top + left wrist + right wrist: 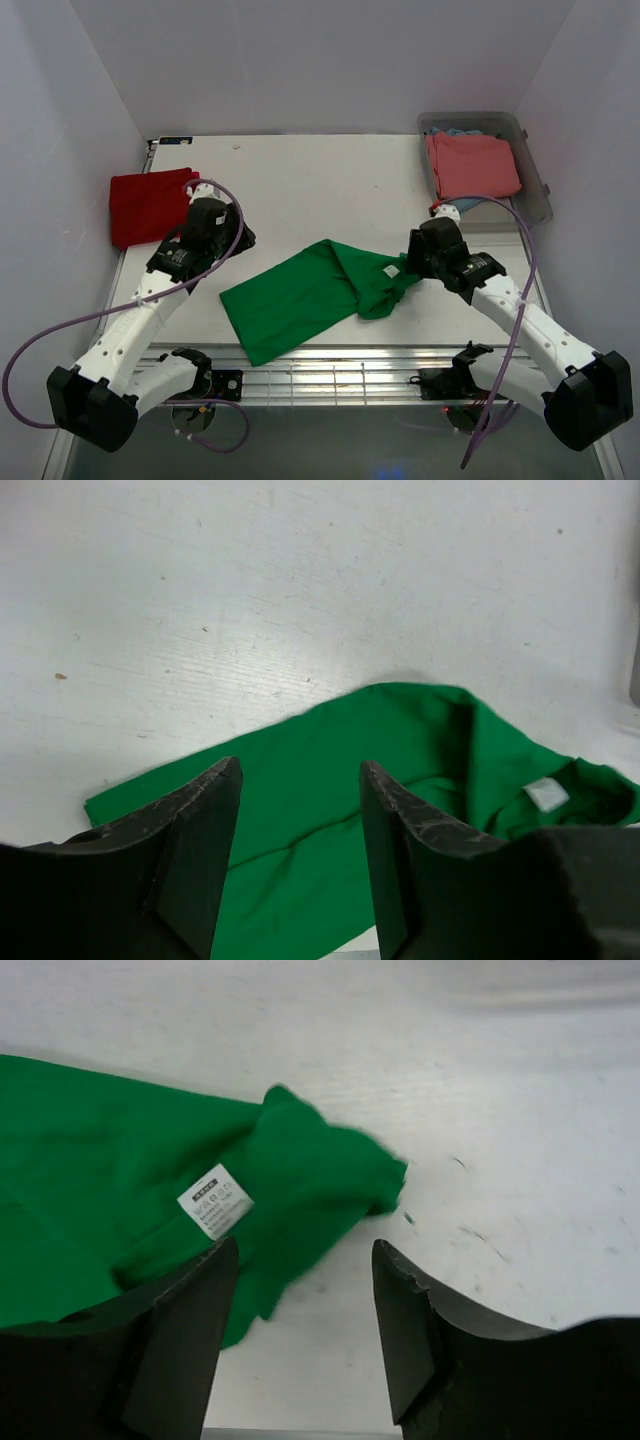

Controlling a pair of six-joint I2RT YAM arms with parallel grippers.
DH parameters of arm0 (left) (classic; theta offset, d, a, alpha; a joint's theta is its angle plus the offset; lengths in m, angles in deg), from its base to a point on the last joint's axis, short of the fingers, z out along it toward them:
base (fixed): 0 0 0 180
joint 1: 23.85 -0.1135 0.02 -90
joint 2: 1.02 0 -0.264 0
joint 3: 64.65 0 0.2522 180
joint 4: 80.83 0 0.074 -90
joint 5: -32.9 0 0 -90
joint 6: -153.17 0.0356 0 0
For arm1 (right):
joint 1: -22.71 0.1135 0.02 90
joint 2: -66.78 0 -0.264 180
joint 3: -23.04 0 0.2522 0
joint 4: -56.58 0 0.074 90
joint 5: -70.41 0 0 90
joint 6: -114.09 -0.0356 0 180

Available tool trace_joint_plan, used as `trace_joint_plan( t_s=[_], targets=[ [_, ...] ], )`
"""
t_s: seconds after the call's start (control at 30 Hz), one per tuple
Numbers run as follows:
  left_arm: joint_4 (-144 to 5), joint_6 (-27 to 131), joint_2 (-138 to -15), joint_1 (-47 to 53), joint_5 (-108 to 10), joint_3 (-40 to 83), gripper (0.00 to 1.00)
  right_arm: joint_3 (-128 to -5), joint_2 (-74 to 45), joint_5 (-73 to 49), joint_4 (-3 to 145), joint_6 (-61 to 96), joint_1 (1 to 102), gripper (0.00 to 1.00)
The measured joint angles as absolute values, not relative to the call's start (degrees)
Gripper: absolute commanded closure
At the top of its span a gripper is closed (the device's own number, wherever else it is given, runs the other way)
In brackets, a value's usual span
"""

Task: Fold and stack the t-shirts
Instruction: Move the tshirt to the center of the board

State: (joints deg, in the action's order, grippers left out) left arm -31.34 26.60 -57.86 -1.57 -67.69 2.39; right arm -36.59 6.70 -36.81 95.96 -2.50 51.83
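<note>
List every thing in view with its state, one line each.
green t-shirt, rumpled and half folded on the table
red t-shirt, folded, far left of table
clear bin, open-topped, holding shirts
salmon-pink t-shirt, folded, in the clear bin
light blue t-shirt, under the pink one, mostly hidden
left gripper, open, empty
right gripper, open, empty

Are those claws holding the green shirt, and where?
Nothing is held. The left gripper and right gripper are both open; the green t-shirt lies free.

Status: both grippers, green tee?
Left gripper open, empty. Right gripper open, empty, near collar tag. Green t-shirt mid-table, rumpled at collar end. Nothing blocking.
</note>
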Motion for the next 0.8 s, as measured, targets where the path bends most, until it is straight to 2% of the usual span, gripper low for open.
trace_joint_plan(
  t_s=[0.1, 0.17, 0.27, 0.37, 0.6, 0.8],
  targets=[
    [-31.65, 26.2, -61.29, -1.57, -66.97, 2.28, 0.46, -33.33, 11.43, -40.81, 102.26, -1.8, 51.79, 0.28],
    [-31.43, 25.9, -63.08, -1.57, -66.69, 2.26, 0.49, -34.9, 13.92, -41.37, 102.87, -0.71, 51.83, 0.29],
    [-29.61, 25.26, -64.42, -1.53, -66.77, 2.26, 0.59, -40.02, 15.95, -38.01, 102.8, 1.41, 51.99, 0.4],
    [-27.38, 24.98, -64.72, -0.98, -67.71, 1.27, 0.63, -42.62, 16.37, -31.17, 100.55, 2.26, 52.14, 0.46],
    [-23.19, 23.19, -62.93, 0.29, -68.63, -8.32, 0.62, -34.4, 10.7, -19.3, 95.64, 1.52, 56.51, 0.36],
    [-21.77, 21.66, -71.02, 0.81, -69.11, -6.66, 0.64, -28.65, 4.23, -16.55, 95.29, -0.14, 60.95, 0.35]
  ],
)
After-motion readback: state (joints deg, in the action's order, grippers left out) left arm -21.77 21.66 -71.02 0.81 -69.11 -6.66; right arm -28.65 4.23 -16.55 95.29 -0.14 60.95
